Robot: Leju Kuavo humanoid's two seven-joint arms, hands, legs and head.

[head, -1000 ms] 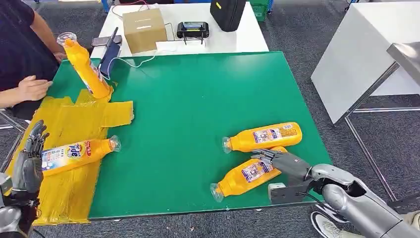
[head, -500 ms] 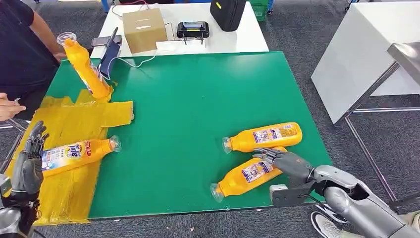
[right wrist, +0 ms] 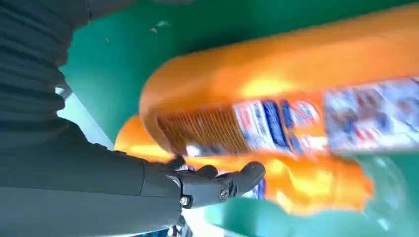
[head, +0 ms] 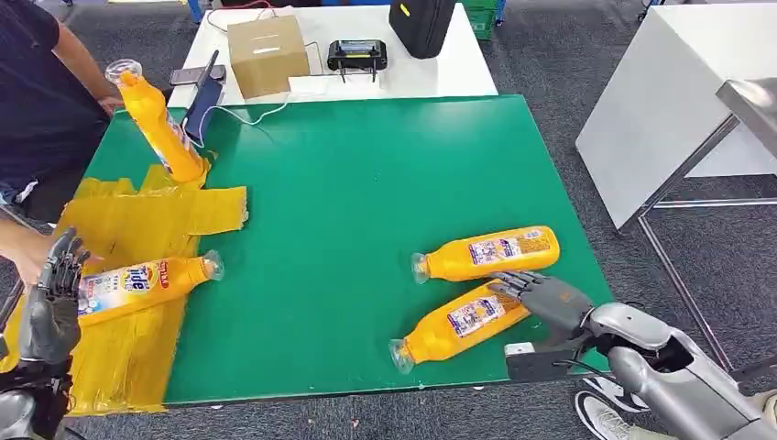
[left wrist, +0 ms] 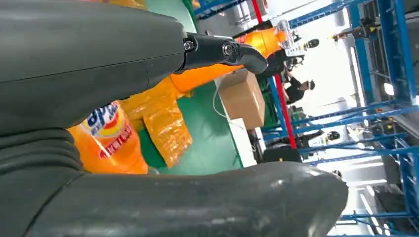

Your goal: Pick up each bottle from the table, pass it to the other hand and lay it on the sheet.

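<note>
**Right hand over the near bottle; grasp not yet confirmed**

Starting at the left, we note the yellow sheet (head: 137, 229) covering that side of the green table (head: 366, 183). One orange bottle (head: 147, 282) lies flat on the sheet, cap toward the table's middle. A second bottle (head: 158, 124) stands tilted at the sheet's far corner. The left hand (head: 53, 298) is raised just beside the base end of the lying bottle, fingers apart and extended, holding nothing. A person's forearm (head: 23, 249) reaches in close behind it.

Moving right, two bottles remain on bare green. The far bottle (head: 486, 254) lies nearly crosswise, cap to the left. The near bottle (head: 458, 323) lies on a diagonal, cap toward the table's front edge, base toward the far right.

The right hand (head: 541, 295) rests over the base end of the near bottle, fingers spread across its upper side. The right wrist view shows fingertips (right wrist: 247, 174) lying at the bottle's wall, yet we cannot tell whether they have closed on it.

We judge the right hand plainly the nearer. The bottle's long axis runs away from that hand toward the left front, so closing should fall across the body near the base.
</note>
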